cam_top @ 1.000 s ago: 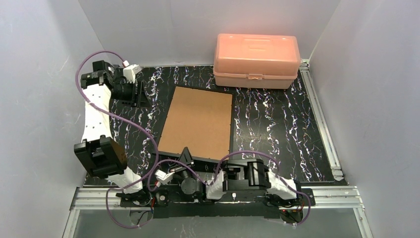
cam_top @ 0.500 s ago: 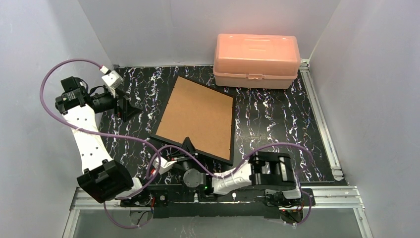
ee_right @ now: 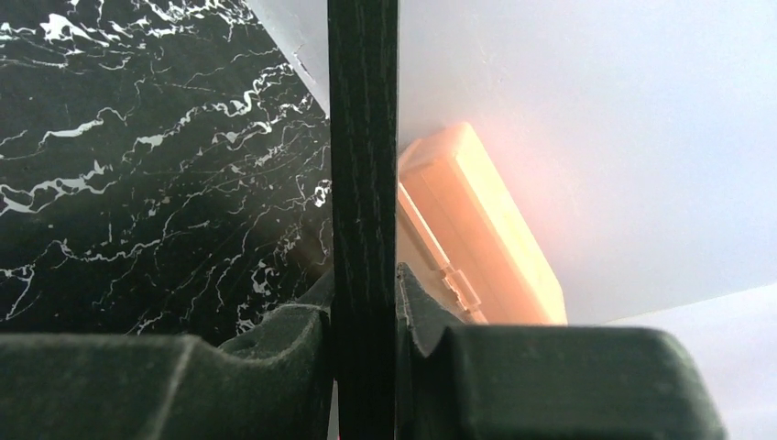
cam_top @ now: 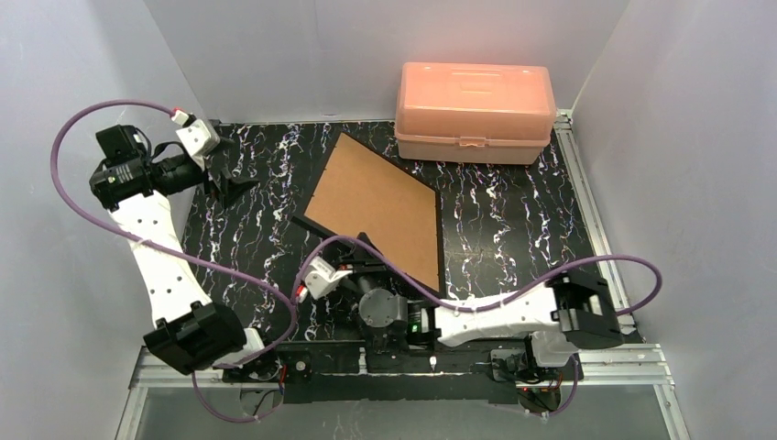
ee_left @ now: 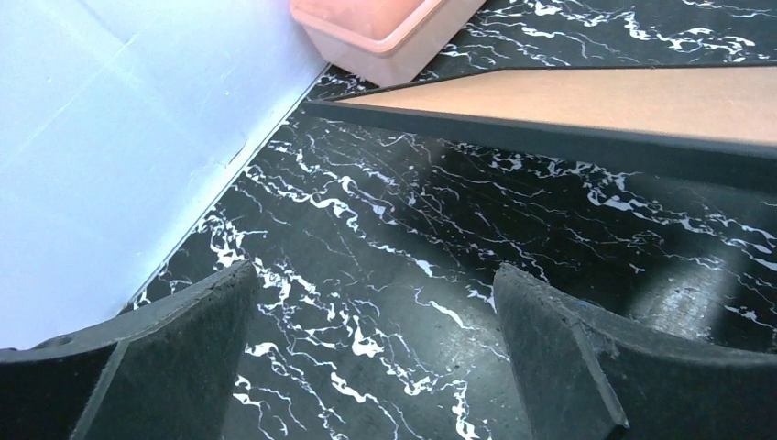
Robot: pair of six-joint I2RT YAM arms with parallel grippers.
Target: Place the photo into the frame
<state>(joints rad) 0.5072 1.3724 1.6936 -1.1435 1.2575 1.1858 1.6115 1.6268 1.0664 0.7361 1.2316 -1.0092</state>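
Frame [cam_top: 371, 206] sits mid-table, brown fibreboard back up, skewed, its far corner near the pink box [cam_top: 475, 99] and its near edge raised off the table [cam_top: 513, 229]; I cannot tell whether the far side touches down. Right hand [cam_top: 366, 246] is clamped on that near black edge; the wrist view shows the moulding pinched edge-on between both fingers. Left hand [cam_top: 227, 179] stands wide apart and holds nothing, out by the far-left corner, well apart from the frame. The photo is not visible in any view, so I cannot say whether it already lies behind the backing. My reading: the step in hand is lifting or turning the frame over by one edge. The next move calls for a firm pinch on a thin rail, a swing that stays off the pink box, and a gentle set-down, since the glass is on the underside. Against one second ago: the frame then lay flat and nearly square to the table; it has since swung and tipped up. The right arm, then folded by the bases, has reached out with its elbow far right. The left hand has pulled back toward the wall and opened
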